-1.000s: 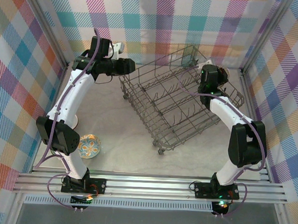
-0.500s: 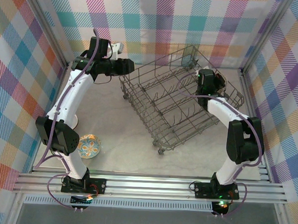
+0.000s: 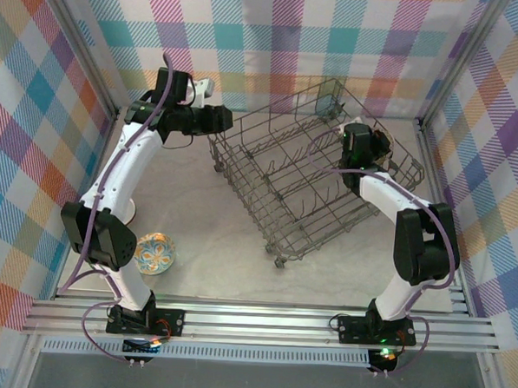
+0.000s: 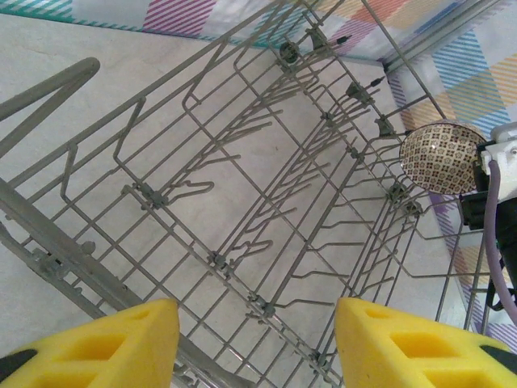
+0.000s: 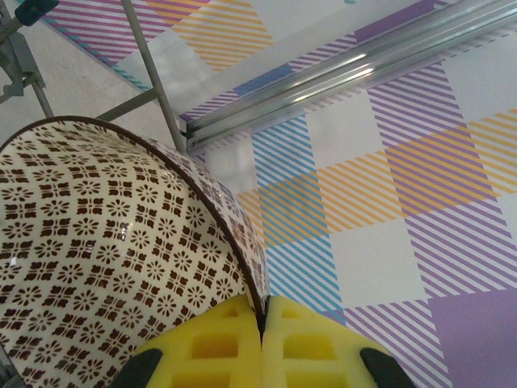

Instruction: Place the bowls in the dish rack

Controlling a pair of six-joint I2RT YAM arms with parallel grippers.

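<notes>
**Right gripper [image 5: 262, 323] pinches brown-patterned round ceramic bowl [image 5: 105, 267] by its rim**

Seen from above, the large grey wire dish rack [image 3: 303, 175] sits askew on the pale table [image 3: 230, 253]. The brown-patterned round ceramic bowl is held on edge at the rack's 2 o'clock rim, the yellow fingers closed tight on its lip. The left gripper [image 4: 254, 339] hangs at the rack's 10 o'clock side, its fingers apart with nothing between them. A floral round ceramic bowl [image 3: 154, 252] lies on the table at 8 o'clock.

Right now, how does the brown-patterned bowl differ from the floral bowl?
The brown-patterned bowl is pinched at its rim in the jaws of the right gripper, tilted by the dish rack; the floral bowl lies free on the table. The first carries brown motifs, the second orange and blue. Both are round.
</notes>
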